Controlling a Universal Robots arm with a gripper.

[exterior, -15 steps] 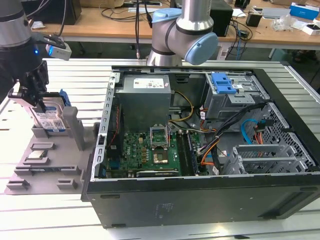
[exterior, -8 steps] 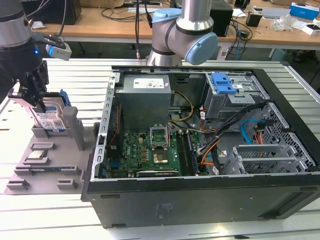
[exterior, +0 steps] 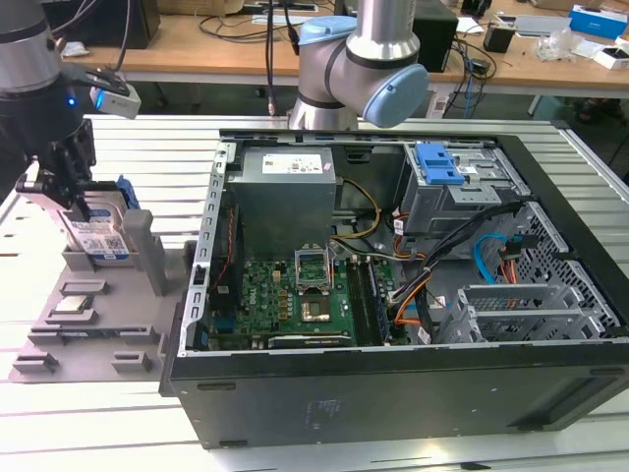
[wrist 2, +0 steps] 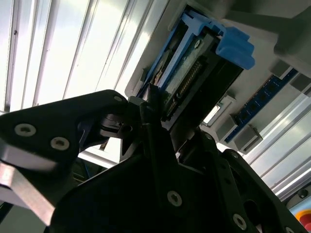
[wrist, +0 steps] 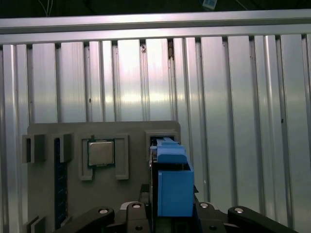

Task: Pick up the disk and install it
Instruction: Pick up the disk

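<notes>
Gripper hangs over the grey tray, meeting the top edge of the disk, which stands on edge in a tray slot, long axis roughly upright, directly beneath. It clamps the disk. One disk, one gripper, one processor chip in the tray.

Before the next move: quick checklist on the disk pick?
1. Gripper over the disk: ok.
2. Disk upright in the grey fixture: ok.
3. Firm hold on disk: cannot tell.
4. Processor chip apart from disk: ok.
5. Drive cage bay free: cannot tell.
6. Cables clear of drive cage: not ok, they run close beside it.
</notes>
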